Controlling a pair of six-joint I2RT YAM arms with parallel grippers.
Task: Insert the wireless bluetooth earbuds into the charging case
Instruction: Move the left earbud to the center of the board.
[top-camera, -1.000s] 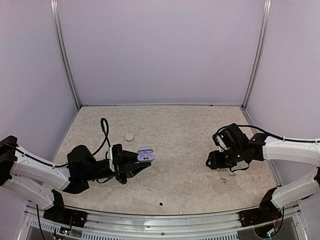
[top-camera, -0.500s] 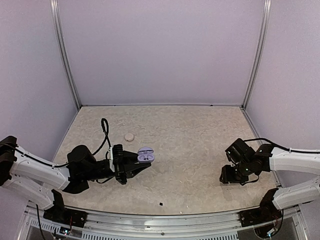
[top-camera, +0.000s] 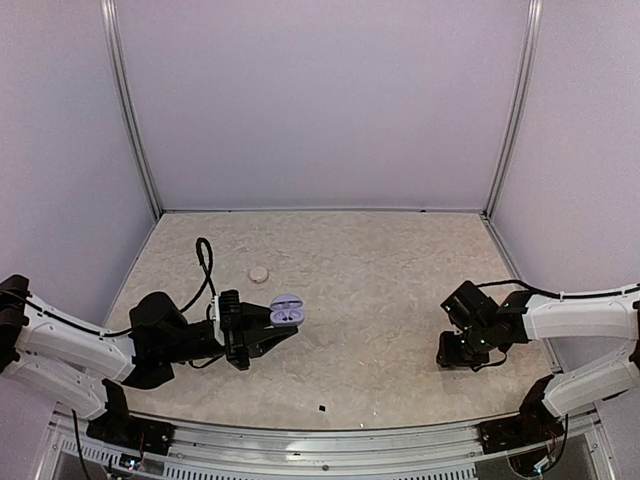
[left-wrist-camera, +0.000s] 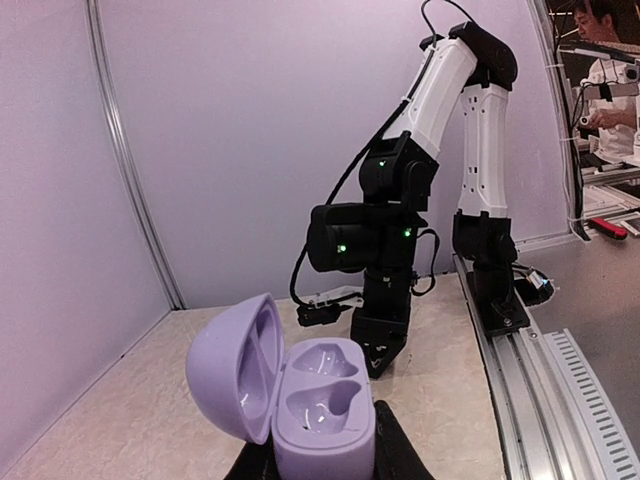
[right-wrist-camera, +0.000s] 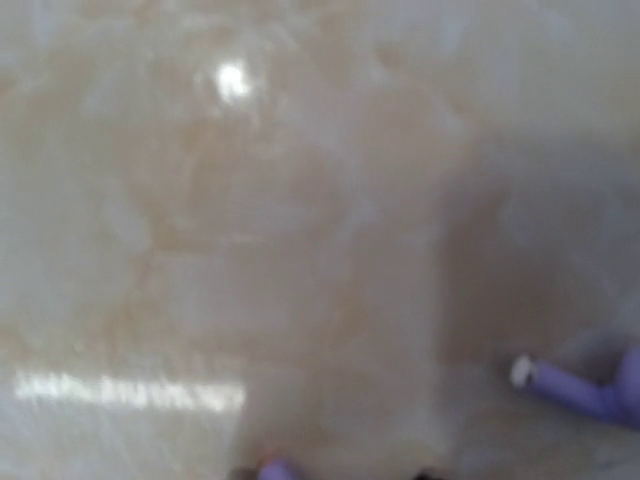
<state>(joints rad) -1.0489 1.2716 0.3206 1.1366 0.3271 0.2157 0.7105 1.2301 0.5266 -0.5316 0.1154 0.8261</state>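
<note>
My left gripper (top-camera: 272, 326) is shut on the base of the lilac charging case (top-camera: 286, 310) and holds it above the table with the lid open. In the left wrist view the case (left-wrist-camera: 320, 400) shows two empty wells, with my fingers (left-wrist-camera: 392, 452) on either side of it. My right gripper (top-camera: 455, 353) points down at the table on the right. Its blurred wrist view shows a lilac earbud (right-wrist-camera: 585, 392) lying on the table to the right of the fingertips. A second lilac bit (right-wrist-camera: 277, 468) sits at the bottom edge by the left fingertip. The two tips stand apart.
A small round beige disc (top-camera: 259, 273) lies on the table behind the case. A tiny black speck (top-camera: 322, 408) lies near the front edge. The left arm's black cable (top-camera: 205, 255) loops up. Lilac walls enclose the table on three sides.
My right arm has swung toward the near right and dropped to the table over the spot where an earbud lay. My left gripper has shifted slightly left with the case.
</note>
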